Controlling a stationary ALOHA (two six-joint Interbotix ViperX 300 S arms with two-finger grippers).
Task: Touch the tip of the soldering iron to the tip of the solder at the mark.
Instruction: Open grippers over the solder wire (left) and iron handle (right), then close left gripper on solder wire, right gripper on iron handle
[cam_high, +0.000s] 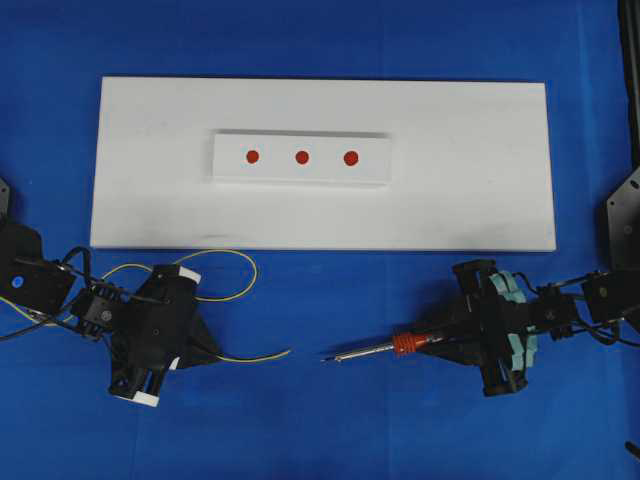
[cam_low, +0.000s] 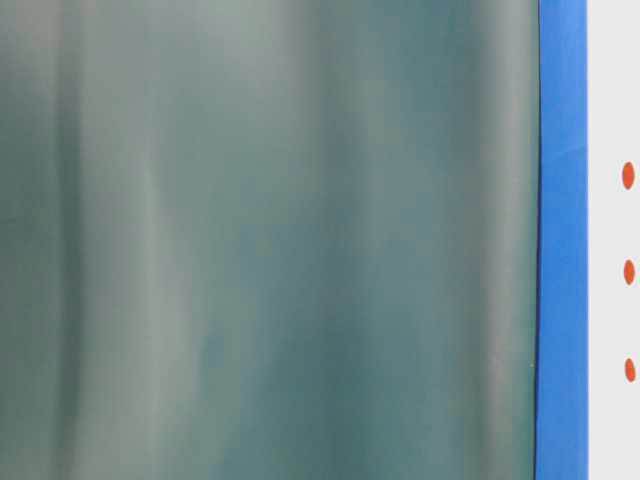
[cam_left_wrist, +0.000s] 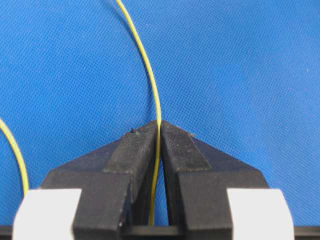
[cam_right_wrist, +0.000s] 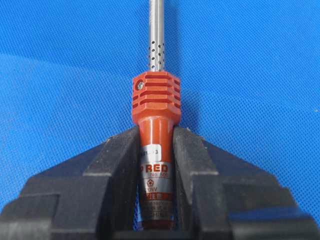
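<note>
The soldering iron (cam_high: 375, 350) is held above the blue cloth with its silver shaft pointing left, and my right gripper (cam_high: 440, 340) is shut on its handle behind the orange-red collar. The right wrist view shows the soldering iron (cam_right_wrist: 156, 100) clamped in my right gripper (cam_right_wrist: 156, 132). A thin yellow solder (cam_high: 255, 357) sticks out to the right of my left gripper (cam_high: 215, 352), its tip free above the cloth. In the left wrist view the solder (cam_left_wrist: 150, 80) is pinched by my left gripper (cam_left_wrist: 160, 125). Three red marks (cam_high: 301, 157) sit on a raised white strip.
A large white board (cam_high: 500, 200) carries the strip at the back of the blue cloth. A loop of solder (cam_high: 225, 256) curls behind the left arm. The table-level view is mostly filled by a blurred grey-green surface (cam_low: 270, 240), with the red marks (cam_low: 628, 175) at its right edge.
</note>
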